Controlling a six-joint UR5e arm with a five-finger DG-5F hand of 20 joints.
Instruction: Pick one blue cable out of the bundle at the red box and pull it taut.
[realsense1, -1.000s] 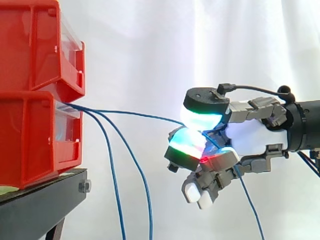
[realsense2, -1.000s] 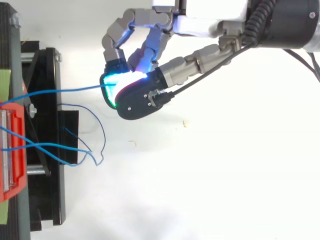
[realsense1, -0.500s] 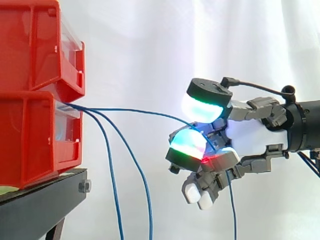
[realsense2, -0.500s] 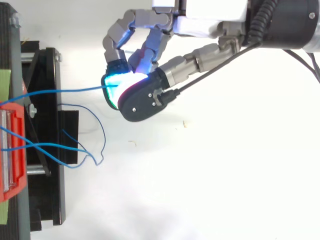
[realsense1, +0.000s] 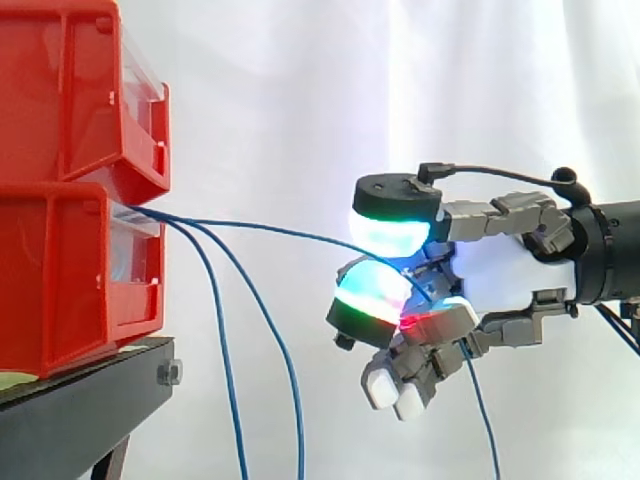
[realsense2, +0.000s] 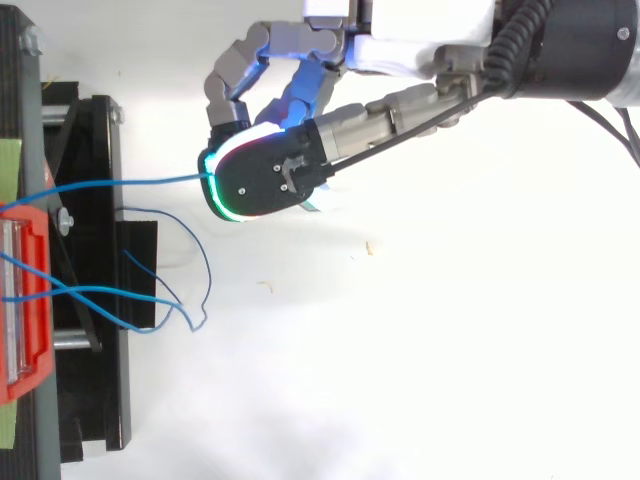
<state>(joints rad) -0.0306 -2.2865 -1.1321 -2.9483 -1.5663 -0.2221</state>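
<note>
Two red bins (realsense1: 60, 270) are stacked at the left on a black stand. From the lower bin comes a bundle of blue cables. One blue cable (realsense1: 260, 229) runs nearly level, with a slight sag, to my hand (realsense1: 510, 275). It passes between the thumb pad (realsense1: 392, 218) and a glowing fingertip (realsense1: 368, 295), which pinch it. Its free end hangs down behind the hand. From above, the same cable (realsense2: 130, 182) leads from the red box (realsense2: 25, 300) to the hand (realsense2: 420, 40), and the thumb (realsense2: 265, 180) lies over the fingers.
Two other blue cables (realsense1: 225, 350) droop from the lower bin toward the floor; from above they loop (realsense2: 190, 290) beside the black stand (realsense2: 100, 250). A white curtain hangs behind. The arm comes in from the right.
The thumb lifted off the fingers half a second ago, then came back down further toward the bins, over the fingertip. The cable's hanging end swung a little. The hand stayed about where it was.
</note>
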